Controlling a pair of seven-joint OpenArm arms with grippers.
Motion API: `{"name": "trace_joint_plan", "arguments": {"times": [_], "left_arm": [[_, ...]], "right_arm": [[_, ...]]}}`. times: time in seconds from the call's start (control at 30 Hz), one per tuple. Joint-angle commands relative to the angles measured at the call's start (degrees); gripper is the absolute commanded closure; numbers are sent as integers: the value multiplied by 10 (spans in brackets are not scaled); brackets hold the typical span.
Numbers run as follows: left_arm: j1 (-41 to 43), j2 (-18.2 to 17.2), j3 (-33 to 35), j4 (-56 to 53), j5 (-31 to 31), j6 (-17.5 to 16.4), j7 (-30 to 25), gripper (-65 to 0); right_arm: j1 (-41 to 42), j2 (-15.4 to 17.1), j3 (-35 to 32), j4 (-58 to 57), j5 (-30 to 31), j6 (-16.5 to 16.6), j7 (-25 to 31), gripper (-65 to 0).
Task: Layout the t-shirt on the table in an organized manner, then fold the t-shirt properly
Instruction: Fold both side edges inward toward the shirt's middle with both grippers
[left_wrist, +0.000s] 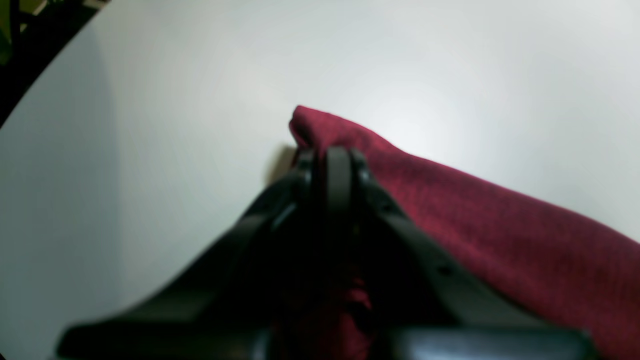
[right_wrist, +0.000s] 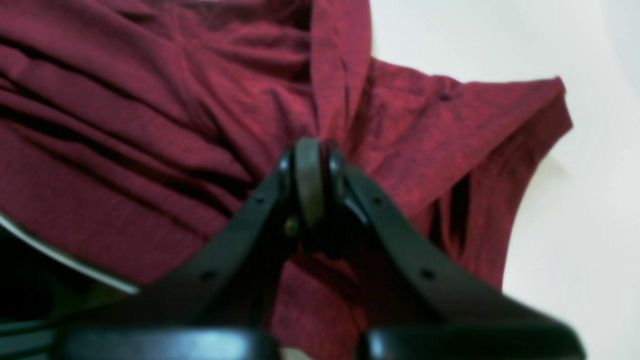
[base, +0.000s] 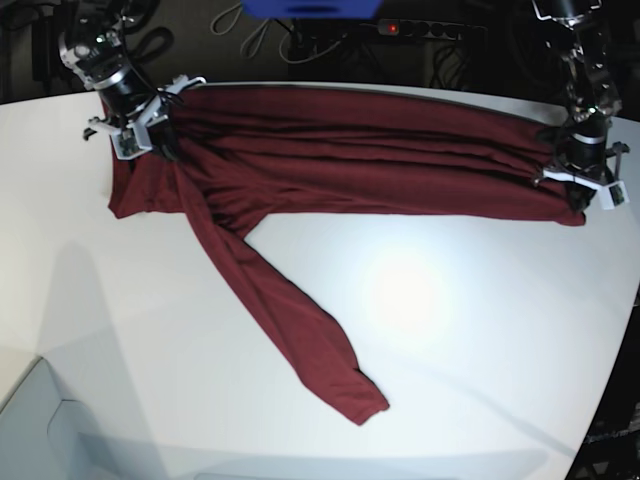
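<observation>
Base view: 1 t-shirt (base: 300, 160) on 1 table (base: 450, 350); 2 tools, left tool (base: 580, 185) and right tool (base: 140, 135), clamp it.

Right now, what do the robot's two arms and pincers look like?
In the wrist views, the left pincer and right pincer each have two smooth black fingers that taper to rounded tips, with small holes along their sides. In the base view, both arms are black, jointed columns with white brackets at the wrist.
</observation>
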Motion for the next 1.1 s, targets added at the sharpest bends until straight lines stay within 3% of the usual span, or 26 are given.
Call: {"name": "trace_joint_plan", "arguments": {"times": [0.0,0.43,0.67,0.8,0.93,1.07], "left_arm": [[-5,-11,-4,5,-2,1,-17,-1],[-5,-7,0,-14,-1,1,-15,-1],[-5,-10,15,-50,-1,1,-15,-5],[-3,-24,46,-53,-2,1,-15,-113],[-2,-21,46,-51,-2,2,-15,-275],[-1,-21,46,-49,-4,2,-15,-372]], "right_arm": [[-1,5,1,3,8,0,15,0],[6,17,2,-48,8,0,12,-2],[6,18,2,-41,7,0,14,-203],[6,14,30,-14,9,0,15,-261],[6,14,38,25,10,0,12,-265],[17,12,46,35,10,0,11,-267]]}}
